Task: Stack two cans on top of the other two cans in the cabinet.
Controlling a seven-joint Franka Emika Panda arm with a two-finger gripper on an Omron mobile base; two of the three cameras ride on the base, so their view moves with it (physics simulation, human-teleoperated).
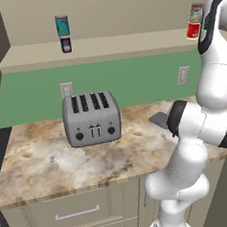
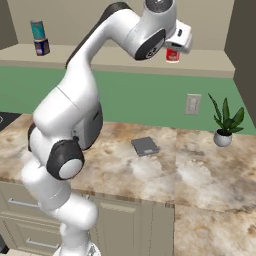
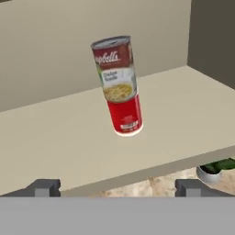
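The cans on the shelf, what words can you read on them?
"Campbell's": white script on the red top of the pale can, cut off at the start.
Small dark print just under it: too blurred to read.
White print on the red can: too small.
Teal-blue can and dark blue can: too small.

Left and right base views look forward and down from behind my arm, mid-distance; both share the counter and cabinet shelf. Hand view sits close, facing that shelf's red can stack
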